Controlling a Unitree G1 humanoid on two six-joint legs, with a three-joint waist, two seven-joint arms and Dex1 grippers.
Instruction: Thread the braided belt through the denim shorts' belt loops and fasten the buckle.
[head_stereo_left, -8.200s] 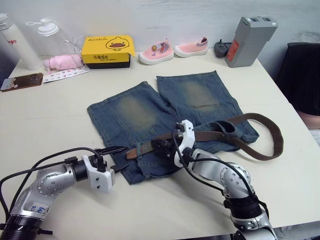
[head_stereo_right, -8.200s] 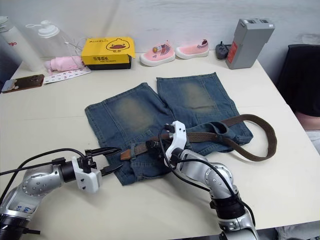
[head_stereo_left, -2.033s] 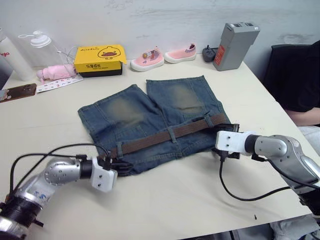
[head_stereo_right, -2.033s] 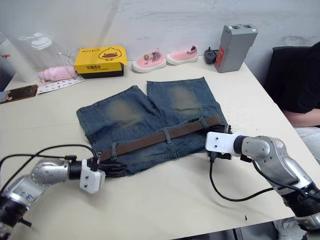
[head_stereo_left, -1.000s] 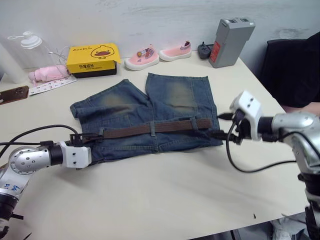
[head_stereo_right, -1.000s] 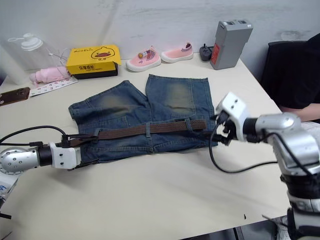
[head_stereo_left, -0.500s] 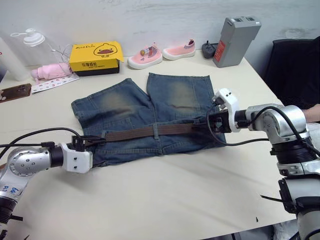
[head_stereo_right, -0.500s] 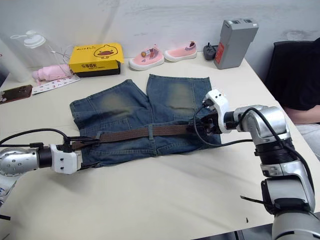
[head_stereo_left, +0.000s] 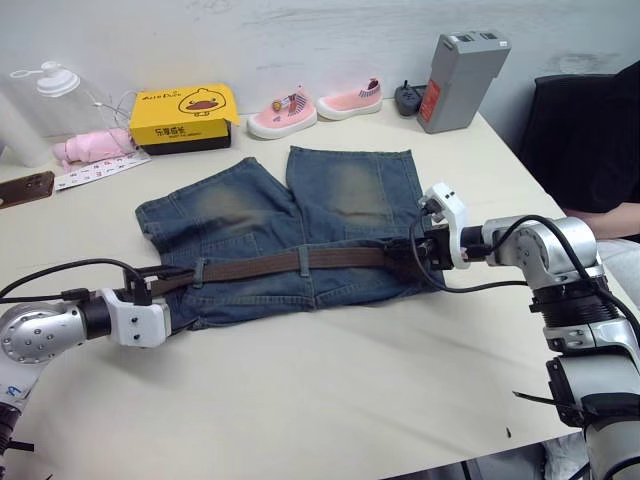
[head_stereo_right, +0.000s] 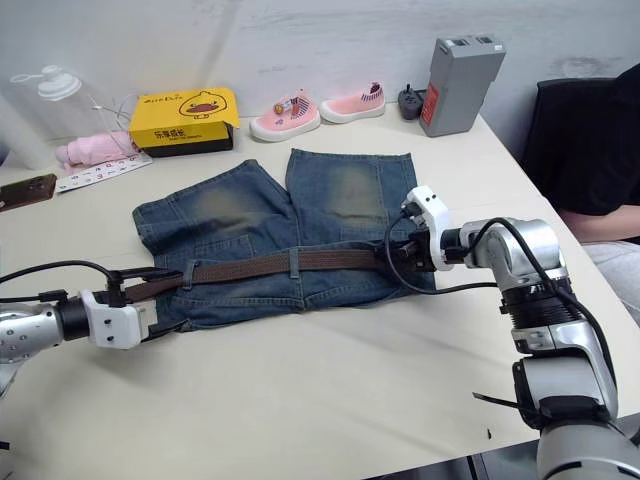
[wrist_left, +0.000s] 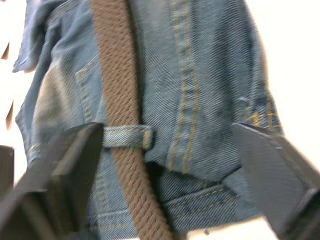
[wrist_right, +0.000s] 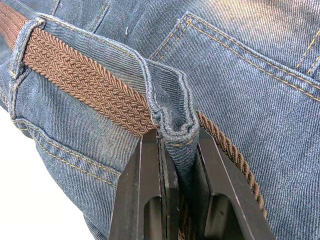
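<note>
The denim shorts lie flat mid-table, waistband towards me. Along that waistband runs the braided belt, passing under belt loops. At the belt's left end my left gripper is open. In the left wrist view its fingers stand wide apart on either side of the belt and a loop. My right gripper sits at the waistband's right end, shut on a raised fold of denim with the belt running beneath it. The buckle is hidden.
Along the table's far edge stand a yellow box, two pink shoes, a grey box and a bottle. A phone lies at far left. A dark chair and a person's arm are beyond the right edge.
The belt's long end, looped loosely on the right eight seconds ago, now lies straight along the waistband. My right gripper, already closed on the denim fold one second ago, has stayed there.
</note>
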